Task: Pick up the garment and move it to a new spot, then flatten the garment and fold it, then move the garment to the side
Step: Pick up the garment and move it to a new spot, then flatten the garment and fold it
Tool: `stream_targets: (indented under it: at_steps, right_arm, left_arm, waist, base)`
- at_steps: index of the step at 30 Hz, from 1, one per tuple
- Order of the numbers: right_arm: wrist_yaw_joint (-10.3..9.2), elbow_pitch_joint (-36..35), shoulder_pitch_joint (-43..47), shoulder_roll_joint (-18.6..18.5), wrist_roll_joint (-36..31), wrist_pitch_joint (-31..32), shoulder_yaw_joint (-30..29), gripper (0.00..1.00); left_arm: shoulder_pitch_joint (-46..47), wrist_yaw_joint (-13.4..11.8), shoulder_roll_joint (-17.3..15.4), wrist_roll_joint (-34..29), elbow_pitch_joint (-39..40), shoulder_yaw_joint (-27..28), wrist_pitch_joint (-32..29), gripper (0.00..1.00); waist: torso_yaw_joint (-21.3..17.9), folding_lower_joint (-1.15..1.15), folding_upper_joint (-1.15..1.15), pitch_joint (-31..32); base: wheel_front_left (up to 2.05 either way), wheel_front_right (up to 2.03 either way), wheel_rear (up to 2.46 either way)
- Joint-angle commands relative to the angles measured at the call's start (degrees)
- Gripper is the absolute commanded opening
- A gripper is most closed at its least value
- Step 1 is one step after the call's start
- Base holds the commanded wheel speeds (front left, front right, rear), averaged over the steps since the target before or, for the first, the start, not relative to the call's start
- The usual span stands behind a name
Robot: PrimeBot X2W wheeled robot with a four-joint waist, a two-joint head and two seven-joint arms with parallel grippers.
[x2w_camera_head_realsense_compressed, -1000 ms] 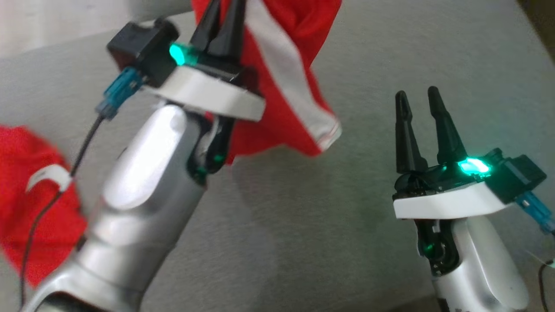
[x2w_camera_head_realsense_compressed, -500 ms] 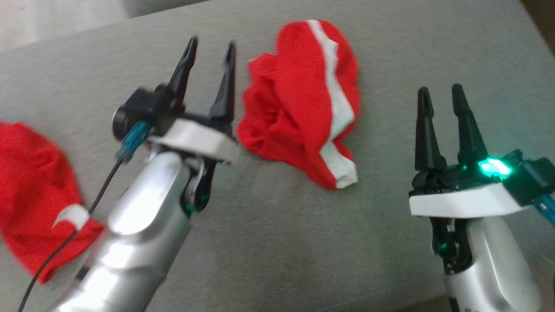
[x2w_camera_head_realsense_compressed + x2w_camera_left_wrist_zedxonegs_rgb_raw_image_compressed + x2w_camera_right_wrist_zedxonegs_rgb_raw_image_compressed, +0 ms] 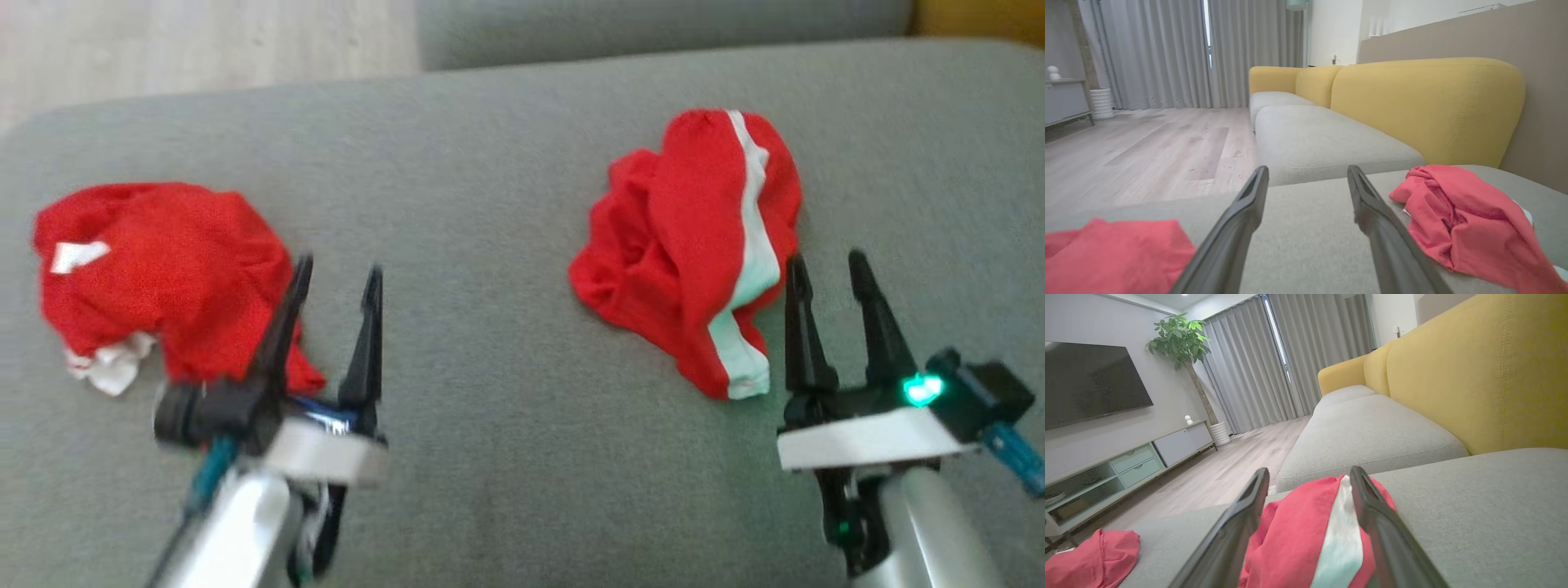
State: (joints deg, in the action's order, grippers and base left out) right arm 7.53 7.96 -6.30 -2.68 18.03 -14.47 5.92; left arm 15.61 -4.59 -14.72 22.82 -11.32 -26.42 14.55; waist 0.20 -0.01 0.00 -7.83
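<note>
Crumpled red fabric garment with a white side stripe (image 3: 694, 253), shown bunched at upper right of the head view on the grey upholstered sofa cushion (image 3: 506, 474). It is judged light, soft and limp, likely to sag when lifted; hold is best taken at the striped hem or a raised fold. The right gripper (image 3: 826, 261) is seen spread open and empty, fingertips just beside the garment's lower right edge. The left gripper (image 3: 339, 268), likewise open and empty, is seen well apart at lower left, beside a second crumpled red cloth (image 3: 163, 261).
</note>
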Motion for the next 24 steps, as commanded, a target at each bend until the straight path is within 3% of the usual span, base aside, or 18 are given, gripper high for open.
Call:
stream_targets:
  at_steps: [1,7,15,22,24]
  right_arm:
    - [-0.04,-1.2,0.2,-0.2,-0.3,-0.5,1.0,1.0]
    - [-0.04,-0.4,1.5,-0.2,0.1,-0.5,1.6,1.0]
    - [-0.04,-0.1,0.4,-0.2,-1.7,-0.5,-0.3,1.0]
    - [-0.04,1.5,-7.7,-0.2,-5.5,-0.5,-6.0,1.0]
    - [-0.04,5.5,-13.6,-0.2,-7.6,0.0,-8.5,1.0]
  left_arm:
    - [-0.6,-0.5,0.4,-1.0,3.5,3.7,0.4,1.0]
    - [-7.4,-0.4,4.4,-4.0,7.0,8.1,0.4,1.0]
    - [-9.4,3.3,7.5,-8.3,8.1,12.3,0.4,1.0]
    - [-6.8,6.3,9.6,-10.8,7.2,13.3,0.4,1.0]
    - [-5.7,7.3,10.4,-11.4,6.7,13.3,0.4,1.0]
  waist:
    - [2.0,0.01,0.0,2.4]
    - [2.1,0.01,0.0,3.0]
    - [2.1,0.01,0.0,2.1]
    - [4.6,0.01,0.0,-2.5]
    - [6.2,0.01,0.0,-4.7]
  base:
    - [0.0,0.0,0.0]
    - [0.0,0.0,0.0]
    - [0.0,0.0,0.0]
    - [0.0,0.0,0.0]
    - [0.0,0.0,0.0]
